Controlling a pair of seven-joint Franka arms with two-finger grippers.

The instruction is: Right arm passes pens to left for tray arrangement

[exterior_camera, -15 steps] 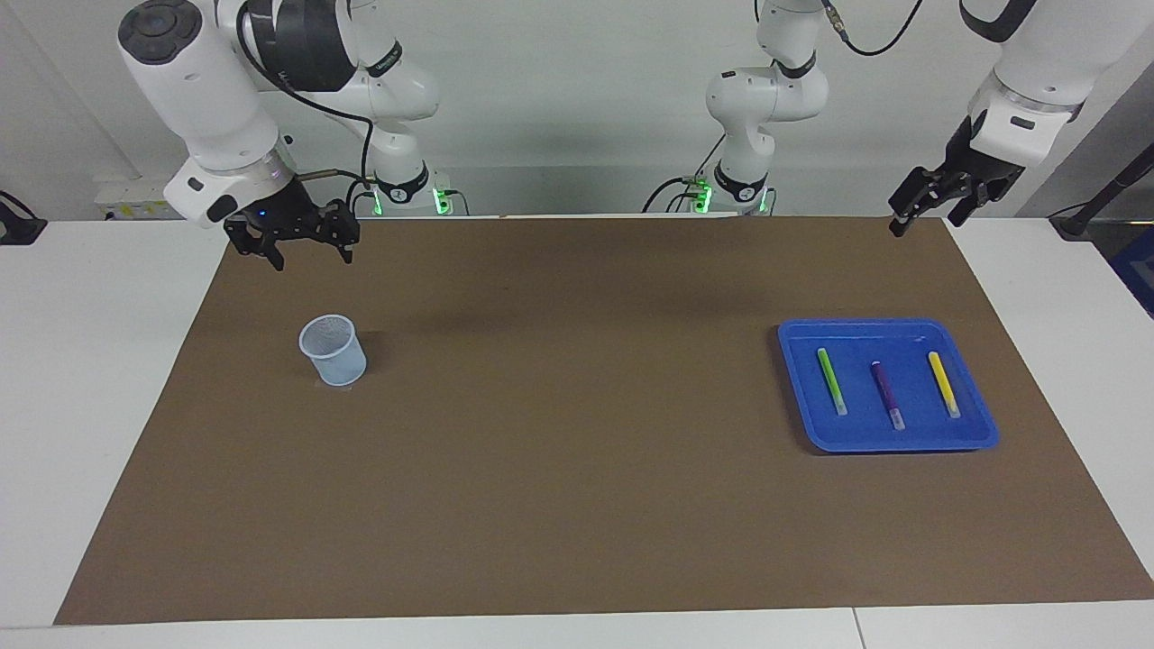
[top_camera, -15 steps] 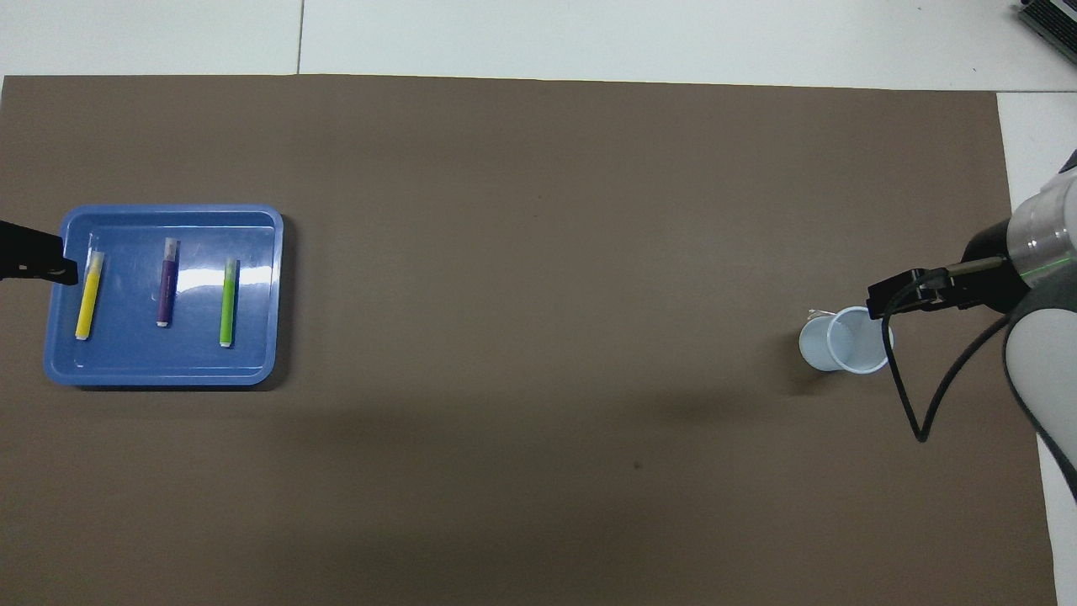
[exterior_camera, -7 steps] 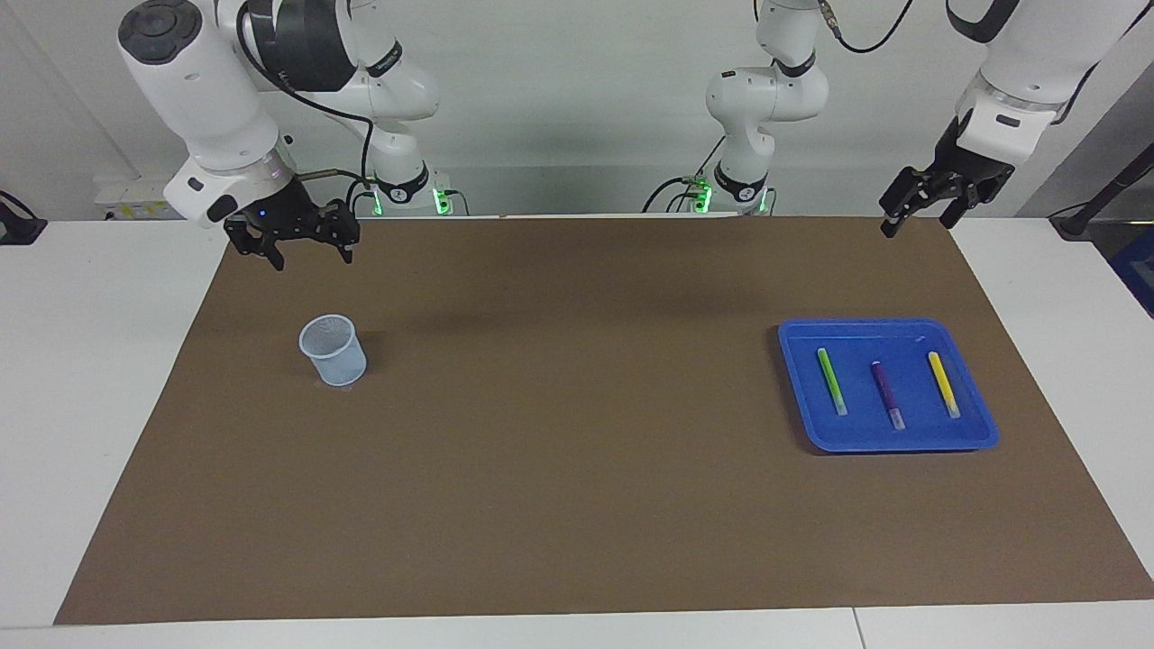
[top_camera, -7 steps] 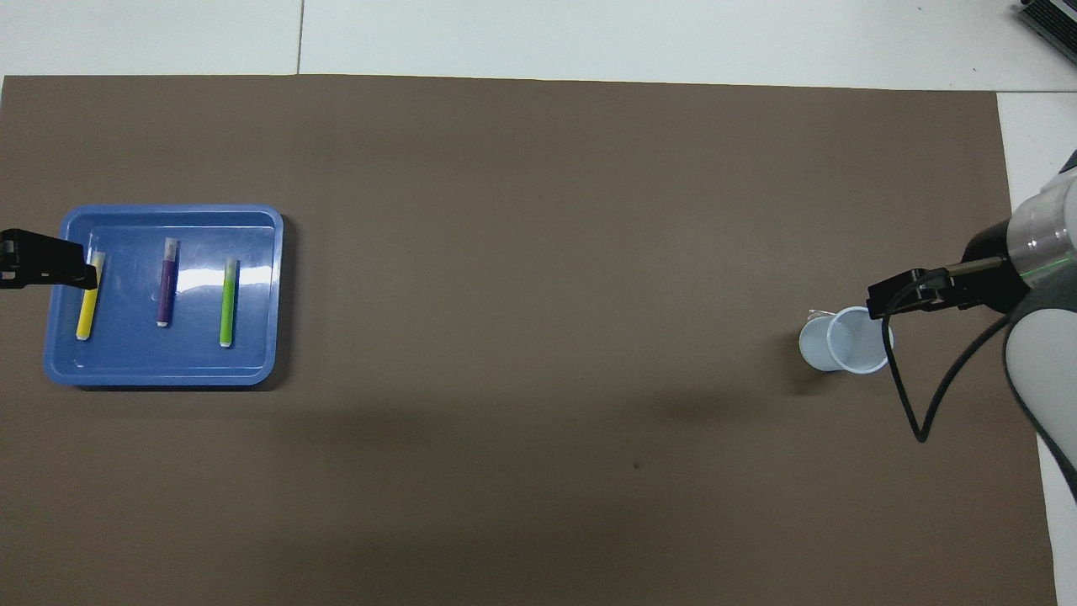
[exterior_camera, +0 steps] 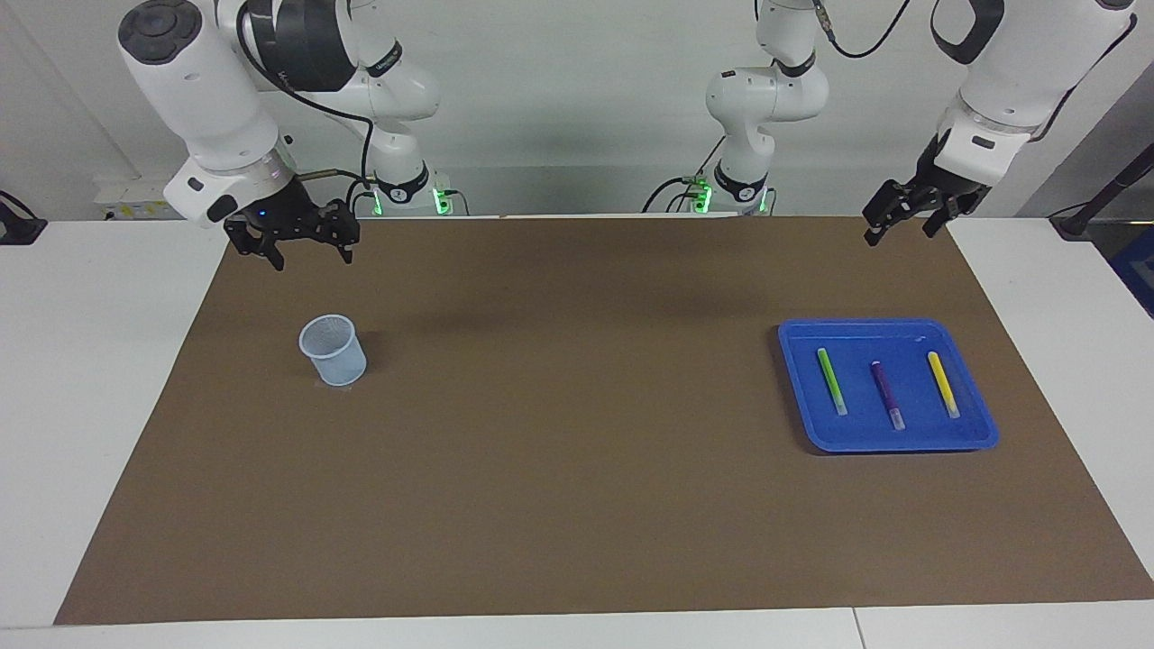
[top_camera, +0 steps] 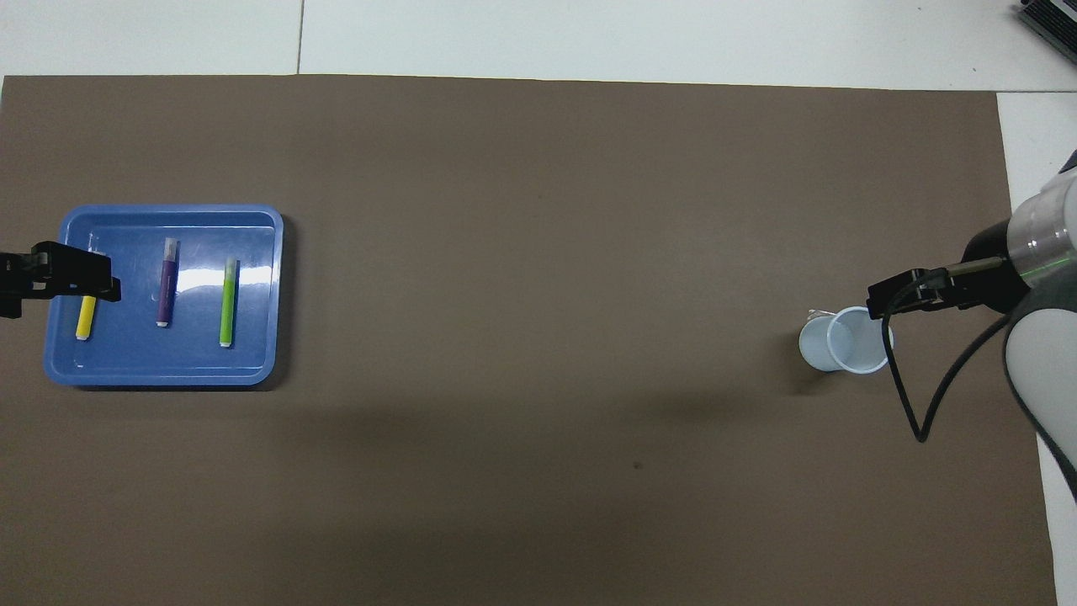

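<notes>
Both jaws spread wide, nothing held. My right gripper [exterior_camera: 305,255] hangs over the mat's edge, the cup [exterior_camera: 333,350] below and ahead of it. My left gripper [exterior_camera: 902,223] hovers high by the tray [exterior_camera: 888,439], where green pen [exterior_camera: 830,380], purple pen [exterior_camera: 884,394] and yellow pen [exterior_camera: 943,383] lie side by side, apart.

Overhead, the left hand [top_camera: 71,278] covers the yellow pen's [top_camera: 85,318] upper half and is cut by the edge.
</notes>
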